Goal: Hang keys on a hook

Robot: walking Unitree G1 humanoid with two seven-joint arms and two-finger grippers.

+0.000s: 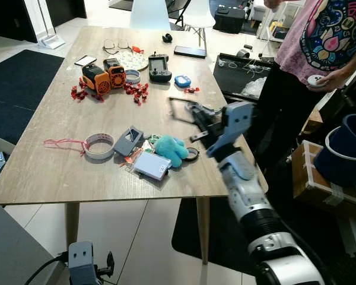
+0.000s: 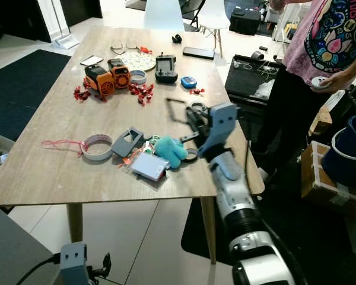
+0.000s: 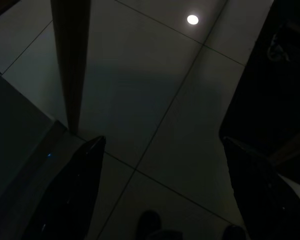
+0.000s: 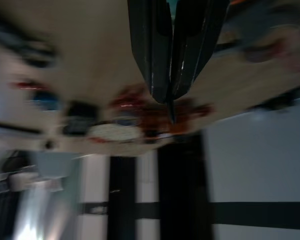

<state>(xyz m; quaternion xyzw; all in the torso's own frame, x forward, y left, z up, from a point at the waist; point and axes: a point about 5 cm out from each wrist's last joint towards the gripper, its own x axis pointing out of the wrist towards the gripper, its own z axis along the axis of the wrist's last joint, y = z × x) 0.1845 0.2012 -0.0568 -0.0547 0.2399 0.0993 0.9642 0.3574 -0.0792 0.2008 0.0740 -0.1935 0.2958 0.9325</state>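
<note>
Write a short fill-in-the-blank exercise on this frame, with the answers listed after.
1. The right gripper is raised above the light wooden ____.
2. The teal plush keychain lies beside a roll of ____ tape.
3. The two black fingers of the right gripper are pressed ____.
4. A person in a pink patterned shirt stands on the robot's ____ side.

Missing words: table; white; together; right

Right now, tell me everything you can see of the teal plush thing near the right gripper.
The teal plush is a small, soft-looking fuzzy toy, lying flat on the wooden table near its front edge. It sits in a cluster: a flat pale card or pouch touches its near side, a dark ring lies against its right, and a grey plastic block sits to its left. The right gripper hangs above and behind it, not touching.
</note>
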